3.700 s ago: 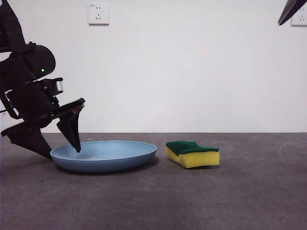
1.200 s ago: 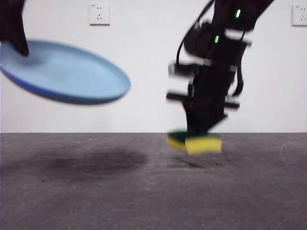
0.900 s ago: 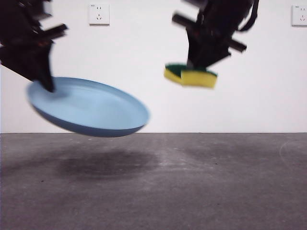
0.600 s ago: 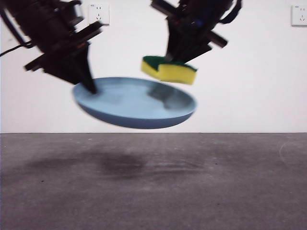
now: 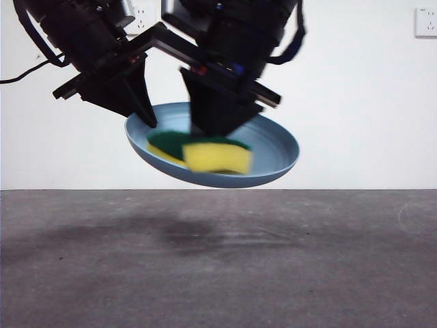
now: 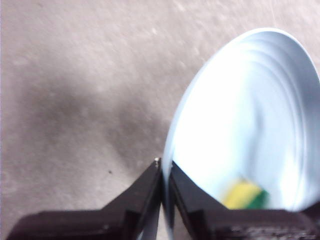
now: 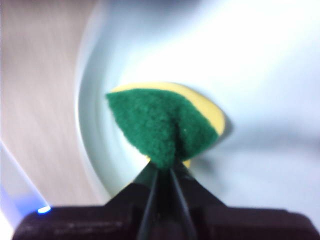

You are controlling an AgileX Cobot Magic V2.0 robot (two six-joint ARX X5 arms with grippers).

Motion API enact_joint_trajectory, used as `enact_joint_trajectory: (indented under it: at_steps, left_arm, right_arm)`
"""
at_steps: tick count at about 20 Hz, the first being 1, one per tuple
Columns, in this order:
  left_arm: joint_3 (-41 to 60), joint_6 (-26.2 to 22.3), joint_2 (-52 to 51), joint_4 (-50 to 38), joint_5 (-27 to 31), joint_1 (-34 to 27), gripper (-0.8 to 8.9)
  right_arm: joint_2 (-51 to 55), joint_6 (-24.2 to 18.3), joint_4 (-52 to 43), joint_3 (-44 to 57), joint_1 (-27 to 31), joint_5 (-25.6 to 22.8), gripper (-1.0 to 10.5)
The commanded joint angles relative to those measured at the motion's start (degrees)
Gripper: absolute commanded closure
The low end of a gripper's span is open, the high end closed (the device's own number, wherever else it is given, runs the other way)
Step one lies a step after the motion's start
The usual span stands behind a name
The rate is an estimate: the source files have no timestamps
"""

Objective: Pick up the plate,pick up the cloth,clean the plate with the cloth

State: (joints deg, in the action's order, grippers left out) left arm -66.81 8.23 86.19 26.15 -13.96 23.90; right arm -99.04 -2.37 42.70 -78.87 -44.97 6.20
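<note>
Both sets of jaws are clamped from what I see. Left gripper [image 6: 165, 172] has its jaws pinched on the rim of the light-blue plate [image 6: 245, 125], one jaw on each side of the edge. Right gripper [image 7: 161, 172] has its jaws nearly together, squeezing the sponge [image 7: 167, 125] so the green scouring layer bunches up between them.

On the front view I get the left gripper [image 5: 140, 109] on the plate's [image 5: 273, 147] left rim, plate held in the air well above the table [image 5: 218, 273] and tilted with its open face toward the camera. Right gripper [image 5: 215, 123] comes down from above into the plate, sponge [image 5: 215, 156] inside the bowl, yellow foam facing the camera and green layer behind it. I can't tell if the sponge is pressed on the plate surface or just off it; it's blurred.

Left wrist view shows the sponge [image 6: 245, 196] as a yellow-green smear inside the plate. Wall outlet [image 5: 426, 22] at top right.
</note>
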Motion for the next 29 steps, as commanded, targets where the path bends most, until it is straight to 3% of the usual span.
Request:
enact_joint_trajectory:
  at_steps: [1, 4, 5, 7, 9, 12, 15, 22, 24, 26, 28, 29]
  left_arm:
    - [-0.1, 1.2, -0.1, -0.5, -1.2, -0.4, 8.22]
    - [-0.1, 0.7, -0.1, 1.8, -1.5, -0.3, 8.22]
    - [-0.1, 0.6, -0.1, 2.5, -1.6, 0.1, 8.22]
    - [-0.1, 0.5, -0.1, 2.8, -1.6, 0.6, 8.22]
    - [-0.1, 0.5, -0.1, 2.6, -2.8, 1.0, 8.22]
    - [-0.1, 0.6, -0.1, 1.9, -3.9, 1.2, 8.22]
    - [-0.1, 0.9, -0.1, 0.5, -4.0, 1.1, 8.22]
    - [-0.1, 4.3, -0.1, -4.8, -2.6, 1.1, 8.22]
    - [-0.1, 5.4, -0.1, -5.5, -2.6, 1.1, 8.22]
    - [-0.1, 5.5, -0.1, -5.5, -2.6, 1.1, 8.22]
    - [-0.1, 5.5, -0.1, -4.8, -2.8, 1.1, 8.22]
    - [-0.1, 5.2, -0.1, -3.5, -3.1, 1.1, 8.22]
  right_arm:
    - [-0.8, -2.2, 4.8, 0.7, 1.2, -11.1, 9.6]
    - [0.5, -2.2, 3.3, 0.7, 3.7, -29.5, 9.6]
    - [0.8, -2.2, 0.6, 0.7, 4.7, -31.6, 9.6]
    - [0.9, -2.2, -4.2, 0.7, 5.9, -30.9, 9.6]
    - [0.9, -2.2, -9.4, 0.7, 7.1, -25.2, 9.6]
    - [0.8, 0.1, -15.5, 0.7, 8.8, -10.8, 9.6]
    - [0.2, 2.6, -18.6, 0.7, 8.9, -1.1, 9.6]
    - [-1.1, 2.9, -13.0, 0.7, 6.8, 9.9, 9.6]
    - [-1.2, 1.9, -7.5, 0.7, 5.6, 9.9, 9.6]
    - [-1.1, 0.1, 0.0, 0.7, 4.9, 6.5, 9.6]
    - [-1.1, -0.3, 5.6, 0.7, 4.9, -6.5, 9.6]
    - [-1.1, -0.3, 7.0, 0.7, 4.9, -16.9, 9.6]
